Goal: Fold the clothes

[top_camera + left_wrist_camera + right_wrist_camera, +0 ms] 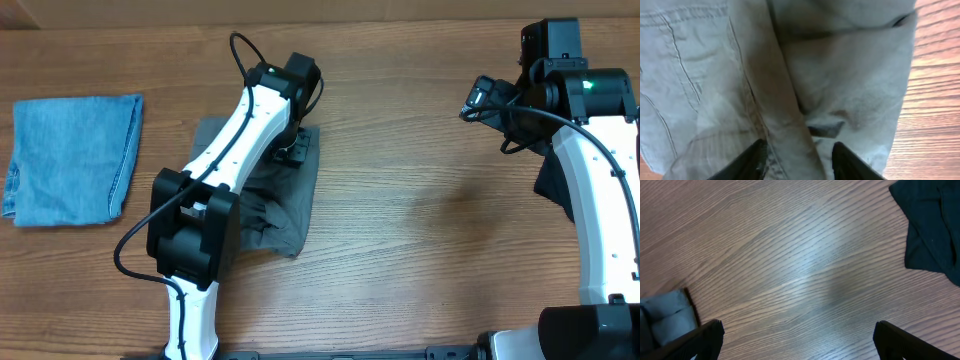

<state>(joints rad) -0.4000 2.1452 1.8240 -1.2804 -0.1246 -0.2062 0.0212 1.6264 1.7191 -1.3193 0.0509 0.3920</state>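
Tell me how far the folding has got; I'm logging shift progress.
Done: the blue denim piece lies folded flat at far left. In hand: the grey garment sits rumpled under the left hand, whose open fingers straddle a ridge of it. Left: the dark garment on the right side, unfolded; the right hand hangs open over the table.

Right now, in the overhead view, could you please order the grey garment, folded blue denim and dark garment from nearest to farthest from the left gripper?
1. grey garment, directly under the left gripper, centre-left.
2. folded blue denim, at the far left.
3. dark garment, at the far right edge.
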